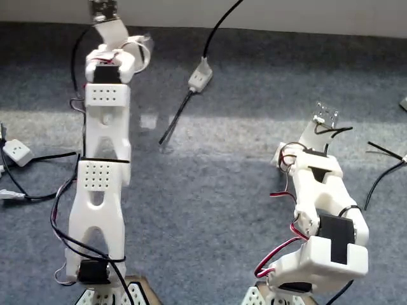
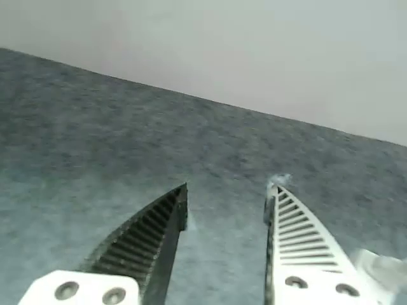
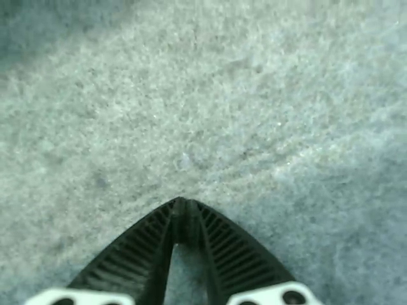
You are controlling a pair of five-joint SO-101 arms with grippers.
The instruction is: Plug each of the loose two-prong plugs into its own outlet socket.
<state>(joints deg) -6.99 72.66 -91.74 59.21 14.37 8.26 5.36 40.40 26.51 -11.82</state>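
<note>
A white outlet socket (image 1: 200, 76) lies on the grey carpet at the back centre. A black cord runs from it to the far edge, and a thin black lead (image 1: 175, 119) stretches from its near end toward the front left. A second white socket (image 1: 17, 151) with a black cable sits at the left edge. My left gripper (image 2: 226, 194) is stretched out to the far edge of the carpet near the wall, open, with nothing between its fingers. My right gripper (image 3: 184, 206) is shut over bare carpet at the right (image 1: 324, 117), holding nothing.
Black cables (image 1: 385, 152) come in from the right edge, and a small white connector (image 1: 7, 194) lies at the left edge. A pale wall (image 2: 254, 51) bounds the far side. Open carpet (image 1: 216, 190) spreads between the two arms.
</note>
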